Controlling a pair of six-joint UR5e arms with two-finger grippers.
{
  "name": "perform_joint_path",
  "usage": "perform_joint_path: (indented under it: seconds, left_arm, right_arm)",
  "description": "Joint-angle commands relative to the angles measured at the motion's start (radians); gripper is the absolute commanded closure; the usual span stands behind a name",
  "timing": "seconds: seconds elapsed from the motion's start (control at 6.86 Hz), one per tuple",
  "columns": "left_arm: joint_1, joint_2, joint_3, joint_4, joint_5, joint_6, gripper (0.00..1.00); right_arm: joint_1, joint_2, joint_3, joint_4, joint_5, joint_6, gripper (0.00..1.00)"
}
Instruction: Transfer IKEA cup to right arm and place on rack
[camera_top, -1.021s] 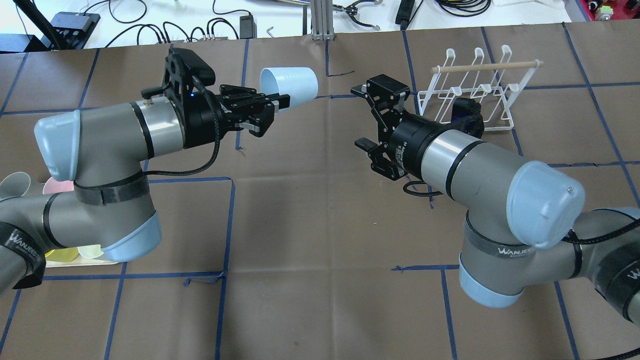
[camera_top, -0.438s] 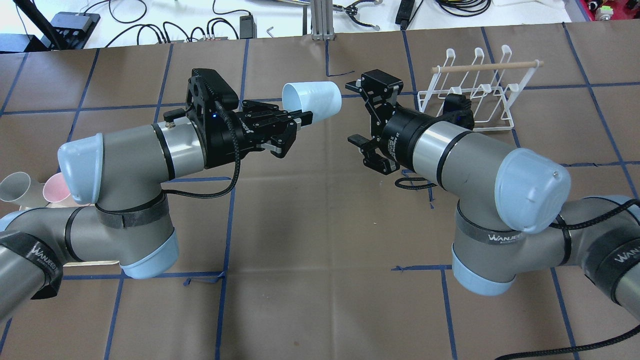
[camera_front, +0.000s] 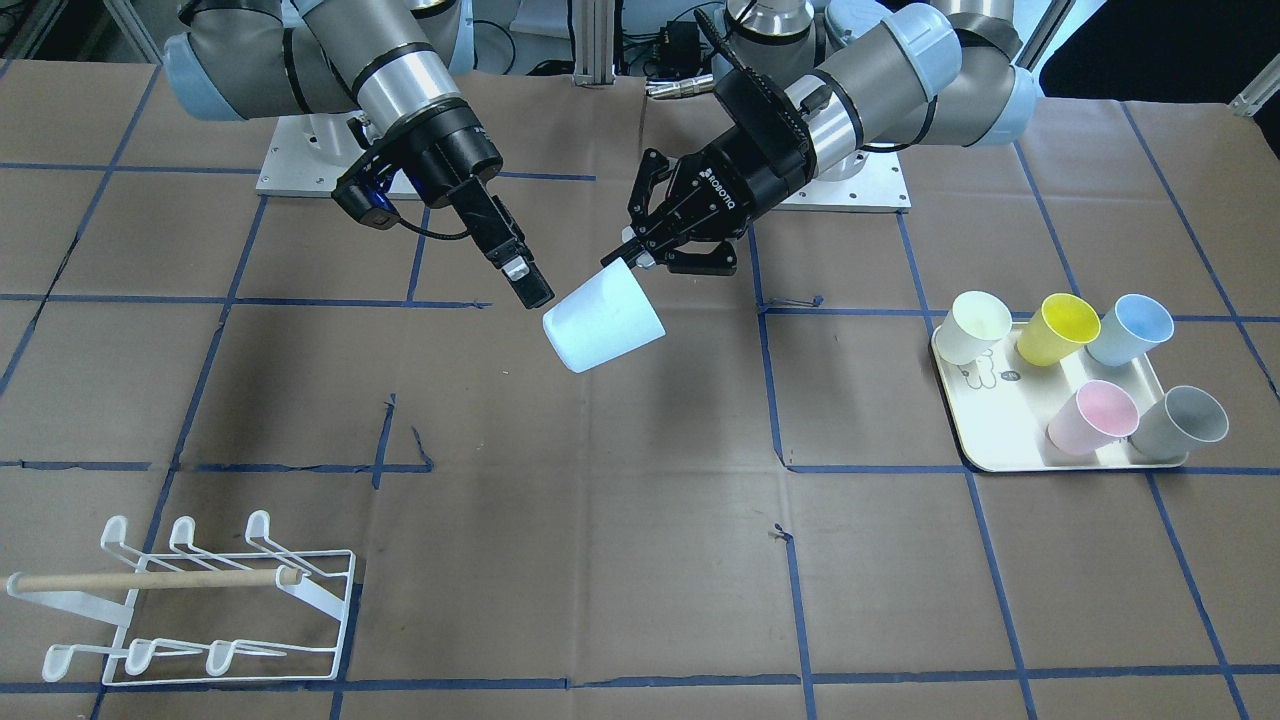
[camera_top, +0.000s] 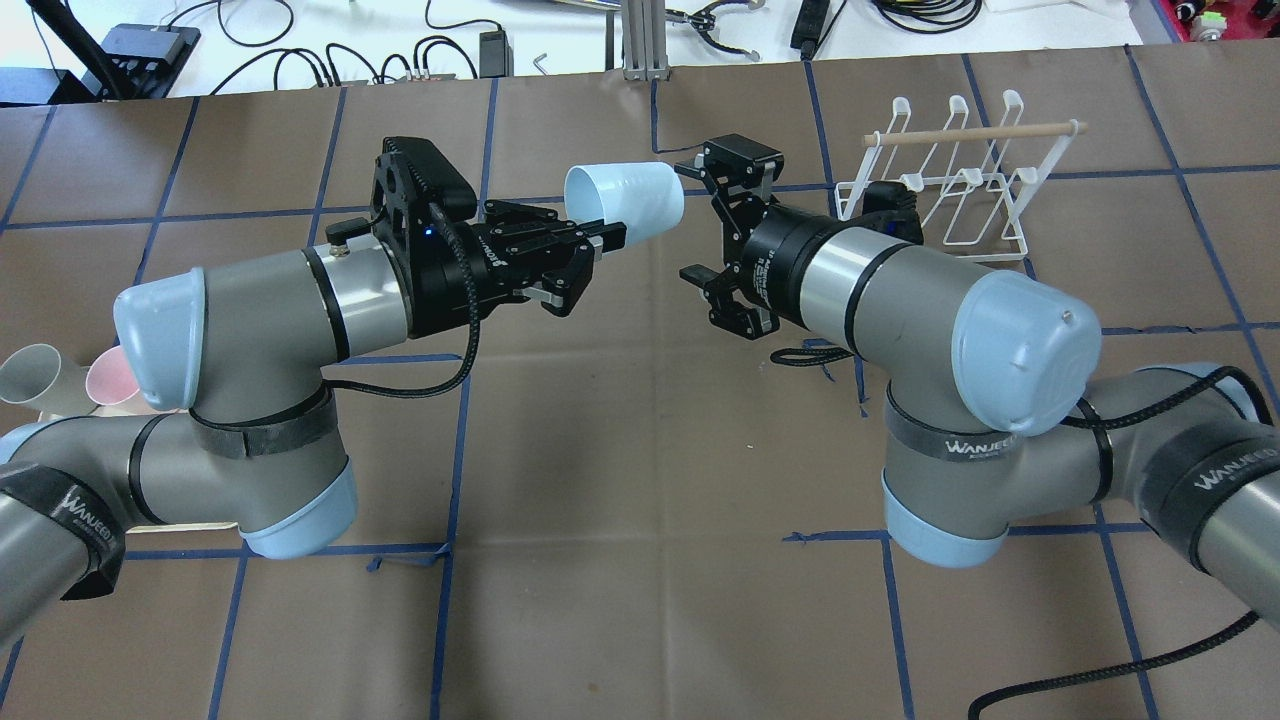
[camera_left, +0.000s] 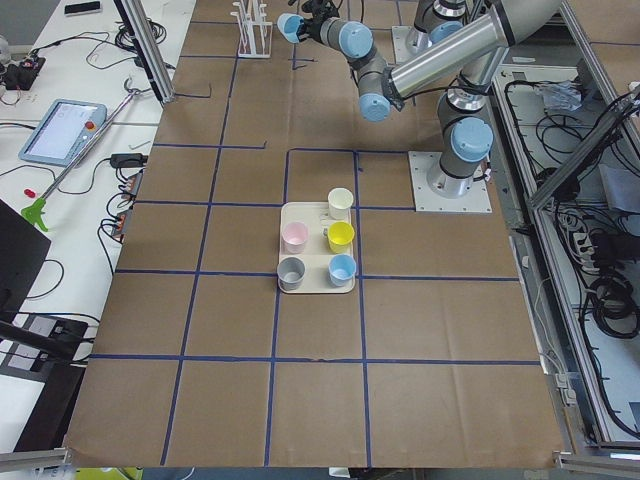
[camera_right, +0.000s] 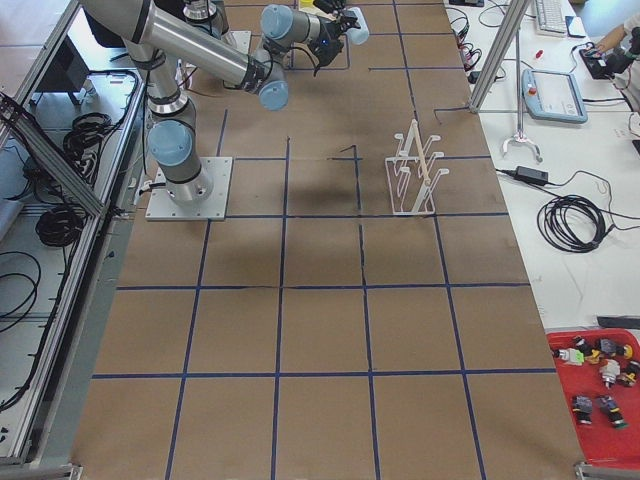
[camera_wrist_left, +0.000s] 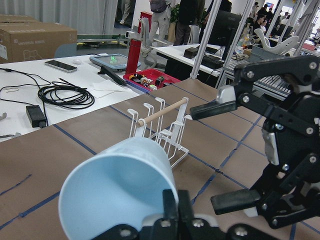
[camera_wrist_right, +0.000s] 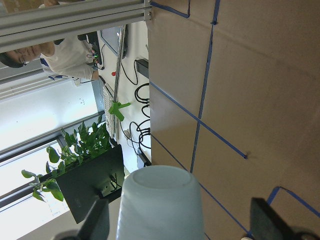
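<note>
Left pincer (camera_top: 605, 237) on pale-blue tapered cup (camera_top: 636, 200)

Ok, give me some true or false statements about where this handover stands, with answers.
1. The left gripper holds the pale blue cup by its rim. True.
2. The right gripper is shut on the cup. False: its jaws stand open at the cup's base end.
3. A cup hangs on the rack. False: no cup is on it.
4. Five cups stand on the tray. True.
5. The held cup rests on the table. False: it is held in the air.
</note>
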Motion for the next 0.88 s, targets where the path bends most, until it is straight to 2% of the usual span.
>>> perform_joint_path:
  seconds: [0.0,0.29,0.73]
  left_arm:
    - [0.0,0.002,0.0,0.0,0.001,-0.001,1.0]
    - [0.0,0.002,0.0,0.0,0.001,-0.001,1.0]
    - [0.0,0.005,0.0,0.0,0.003,-0.004,0.99]
  right_arm:
    - [0.017,0.039,-0.057,0.026,-0.012,0.018,0.01]
    - [0.03,0.074,-0.105,0.032,-0.013,0.026,0.01]
    - [0.049,0.094,-0.11,0.032,-0.024,0.03,0.01]
